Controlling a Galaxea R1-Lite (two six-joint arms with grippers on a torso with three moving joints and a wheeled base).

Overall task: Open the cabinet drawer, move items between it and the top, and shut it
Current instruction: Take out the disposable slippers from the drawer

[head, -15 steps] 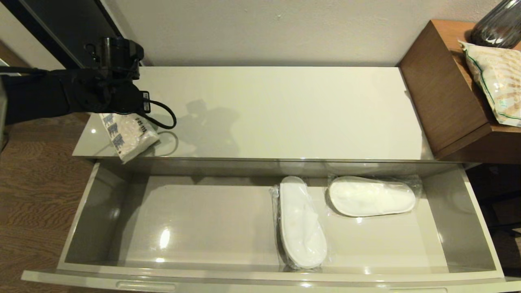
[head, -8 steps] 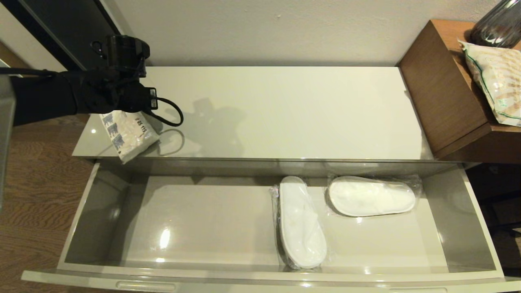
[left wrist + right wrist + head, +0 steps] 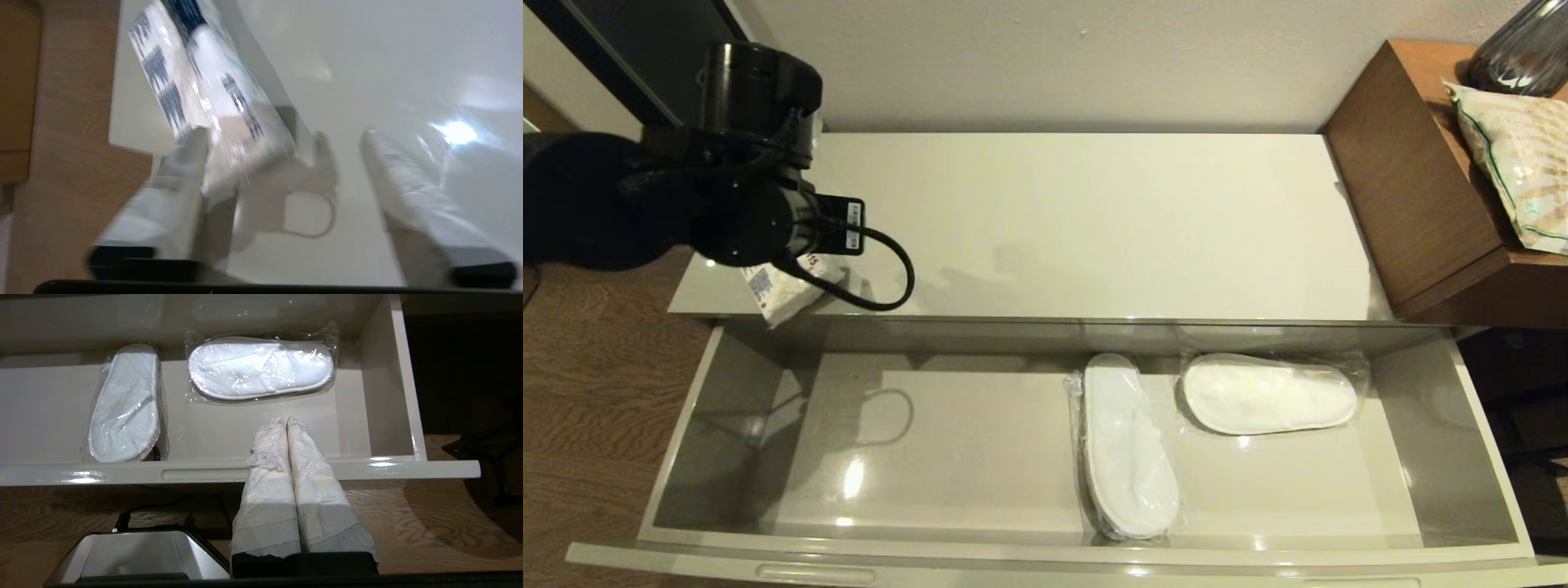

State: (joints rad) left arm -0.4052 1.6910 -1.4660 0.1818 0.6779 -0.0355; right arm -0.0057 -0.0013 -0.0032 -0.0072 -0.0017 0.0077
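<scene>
the drawer [image 3: 727, 392] is pulled out, two wrapped white slippers [image 3: 1129, 445] at its 3 o'clock side. the white-and-blue tissue pack [image 3: 783, 290] lies on the top [image 3: 1094, 220] at 9 o'clock, overhanging its front edge. left gripper [image 3: 282, 163] spread apart above it; right gripper [image 3: 287, 426] pressed together.

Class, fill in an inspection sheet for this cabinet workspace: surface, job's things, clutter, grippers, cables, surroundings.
Surface: glossy cabinet top, bare apart from the tissue pack.
Job's things: tissue pack at the top's front left corner, overhanging the edge; drawer open, holding two wrapped slippers.
Clutter: nothing seen.
Grippers: left gripper open above the tissue pack; right gripper shut, empty, before the drawer front.
Cables: black cable looping from the left wrist.
Surroundings: wooden table at right with patterned bag; wood floor.
</scene>
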